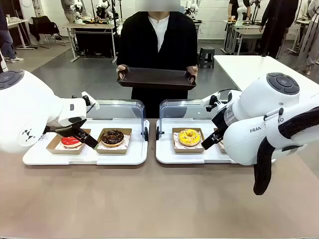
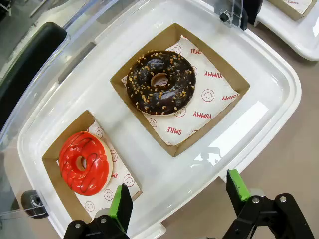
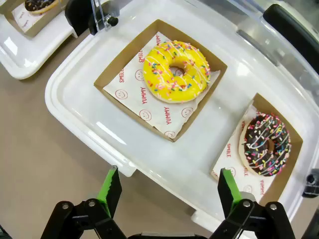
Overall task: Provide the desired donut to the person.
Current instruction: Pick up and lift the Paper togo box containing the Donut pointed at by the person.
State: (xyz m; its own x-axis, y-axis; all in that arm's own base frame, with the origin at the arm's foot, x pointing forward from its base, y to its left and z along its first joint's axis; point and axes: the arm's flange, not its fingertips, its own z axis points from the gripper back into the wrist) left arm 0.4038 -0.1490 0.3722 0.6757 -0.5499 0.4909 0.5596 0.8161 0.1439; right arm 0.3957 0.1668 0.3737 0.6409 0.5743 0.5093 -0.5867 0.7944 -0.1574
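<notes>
Left tool [image 2: 178,188] and right tool [image 3: 168,175] both wide, empty; wrong pick possible (person [image 1: 157,40] holds tray [image 1: 157,78], points at nothing).

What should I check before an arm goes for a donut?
1. left gripper open and empty: ok.
2. right gripper open and empty: ok.
3. left lid and right lid raised: ok.
4. red donut, chocolate donut, yellow donut and sprinkled donut each in a box: ok.
5. person holding out a dark tray: ok.
6. which donut is wanted: cannot tell.
</notes>
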